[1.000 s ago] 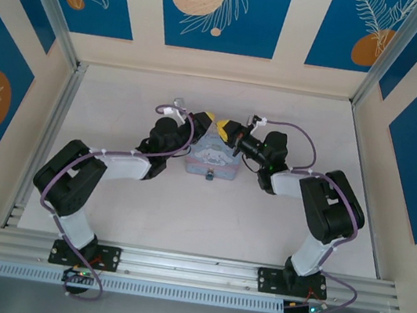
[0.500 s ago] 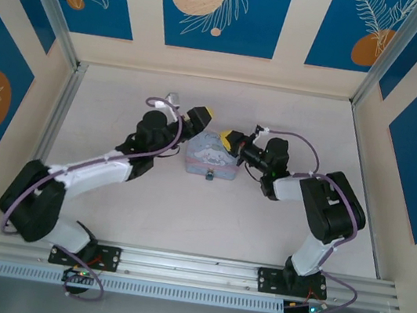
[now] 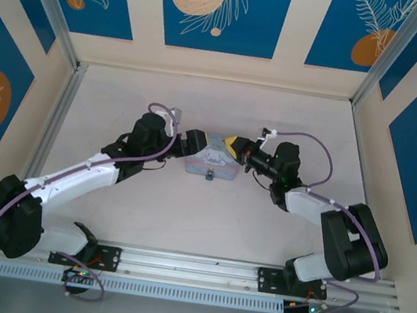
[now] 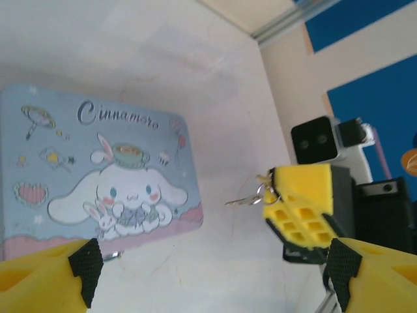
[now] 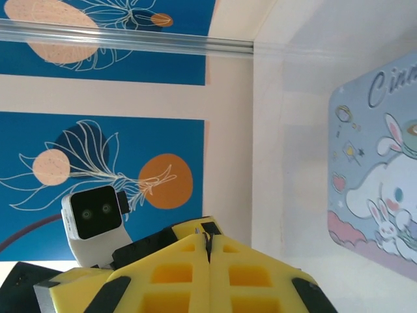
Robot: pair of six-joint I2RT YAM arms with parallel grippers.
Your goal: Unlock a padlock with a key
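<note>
Two grippers flank one pale blue cartoon-printed tin box [image 3: 211,163]. The left gripper [image 4: 212,266] has its yellow fingers spread wide, at the tin's 10 o'clock. The right gripper [image 5: 208,253] has its fingers pressed together, pinching a small silver key [image 4: 242,200] on a ring, at 1 o'clock. The tiny dark metal padlock [image 3: 209,177] is at the tin's 6 o'clock edge.

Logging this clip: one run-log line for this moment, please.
left gripper: open, by tin | right gripper: shut on key | padlock: on tin, untouched
</note>
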